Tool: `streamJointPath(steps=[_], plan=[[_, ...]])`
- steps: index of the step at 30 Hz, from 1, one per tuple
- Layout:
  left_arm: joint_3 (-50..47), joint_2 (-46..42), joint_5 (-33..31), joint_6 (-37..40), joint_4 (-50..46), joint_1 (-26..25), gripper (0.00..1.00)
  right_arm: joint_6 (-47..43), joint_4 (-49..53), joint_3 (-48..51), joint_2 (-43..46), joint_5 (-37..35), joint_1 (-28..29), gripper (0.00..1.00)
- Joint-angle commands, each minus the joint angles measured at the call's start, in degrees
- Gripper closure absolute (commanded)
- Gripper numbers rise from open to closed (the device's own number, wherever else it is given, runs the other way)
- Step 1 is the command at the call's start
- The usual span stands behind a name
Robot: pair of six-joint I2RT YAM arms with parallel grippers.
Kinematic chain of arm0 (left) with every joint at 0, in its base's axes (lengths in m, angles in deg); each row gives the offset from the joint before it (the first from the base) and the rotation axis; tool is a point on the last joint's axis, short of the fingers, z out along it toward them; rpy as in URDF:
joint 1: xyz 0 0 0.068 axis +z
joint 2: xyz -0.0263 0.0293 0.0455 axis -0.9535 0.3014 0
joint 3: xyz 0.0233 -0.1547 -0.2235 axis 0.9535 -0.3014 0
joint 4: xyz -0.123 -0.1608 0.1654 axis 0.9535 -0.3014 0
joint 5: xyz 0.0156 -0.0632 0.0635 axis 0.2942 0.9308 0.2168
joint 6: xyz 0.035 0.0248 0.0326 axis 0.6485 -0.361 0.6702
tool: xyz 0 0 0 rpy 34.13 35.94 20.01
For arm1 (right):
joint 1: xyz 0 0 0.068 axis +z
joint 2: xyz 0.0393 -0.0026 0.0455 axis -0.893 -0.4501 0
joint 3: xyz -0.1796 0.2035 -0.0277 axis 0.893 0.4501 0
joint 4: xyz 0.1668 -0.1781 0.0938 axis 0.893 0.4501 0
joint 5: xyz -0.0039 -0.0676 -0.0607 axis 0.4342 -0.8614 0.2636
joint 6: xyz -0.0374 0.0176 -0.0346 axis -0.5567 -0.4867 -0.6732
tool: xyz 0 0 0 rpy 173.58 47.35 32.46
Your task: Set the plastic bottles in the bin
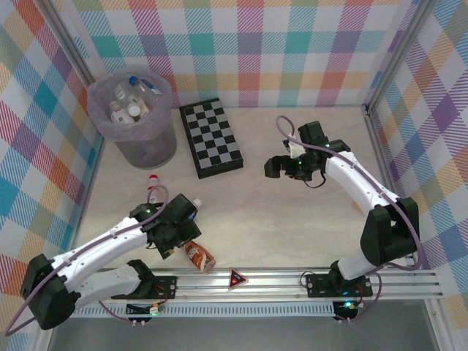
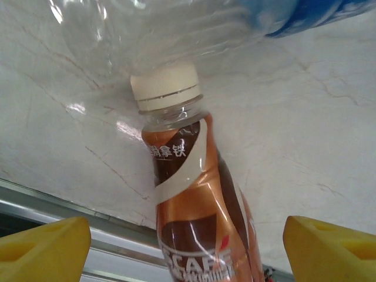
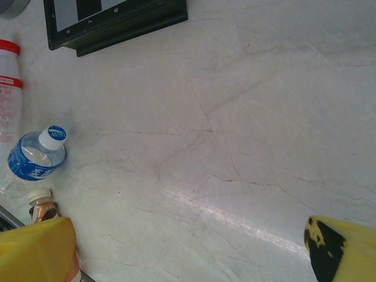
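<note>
The left gripper (image 2: pixel 187 258) is held wide open around a lying brown-orange plastic bottle with white cap (image 2: pixel 197 200), which is not touched. The right gripper (image 3: pixel 188 252) is open too, and nothing is held. Some small bottles (image 1: pixel 121 111) are seen inside the round grey bin with lilac bag (image 1: pixel 150 150).

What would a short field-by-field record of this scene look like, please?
Bin: grey bin at the far left corner, several bottles inside
Bottles on table: brown-orange bottle, clear blue-label bottle, white red-capped bottle, all near the left arm
Left gripper: left gripper open, a finger on either side of the brown-orange bottle, not touching it
Right gripper: right gripper open, over bare table
Other: chequered board right of the bin
</note>
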Motion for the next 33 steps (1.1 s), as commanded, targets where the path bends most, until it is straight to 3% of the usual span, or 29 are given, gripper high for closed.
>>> streamJointPath(steps=[1, 5, 9, 23, 29, 33], plan=[[-1.3, 2.16, 1.43, -6.69, 6.46, -0.97, 0.15, -0.96, 1.7, -2.15, 0.06, -0.59, -0.24, 0.01], [-5.01, 5.24, 4.42, -9.51, 13.37, -1.73, 0.15, -0.74, 1.28, -1.3, 0.34, -1.09, -0.33, 0.0], [-5.39, 7.61, 5.3, -9.43, 14.29, -2.22, 0.17, -0.9, 1.28, -1.59, -0.25, -0.86, -0.4, 0.01], [-2.27, 11.38, 5.44, -7.47, 14.81, -2.62, 0.45, -1.17, 1.15, -2.51, -1.33, -0.8, -0.44, 0.01], [6.03, 14.86, 4.39, -0.88, 9.68, -2.64, 0.49, -1.11, 1.17, -2.67, -1.13, -1.2, -0.59, 0.0], [17.33, 18.95, 2.19, 6.78, 3.82, -2.62, 0.49, -1.04, 0.96, -2.67, -0.98, -1.36, -0.9, 0.01]])
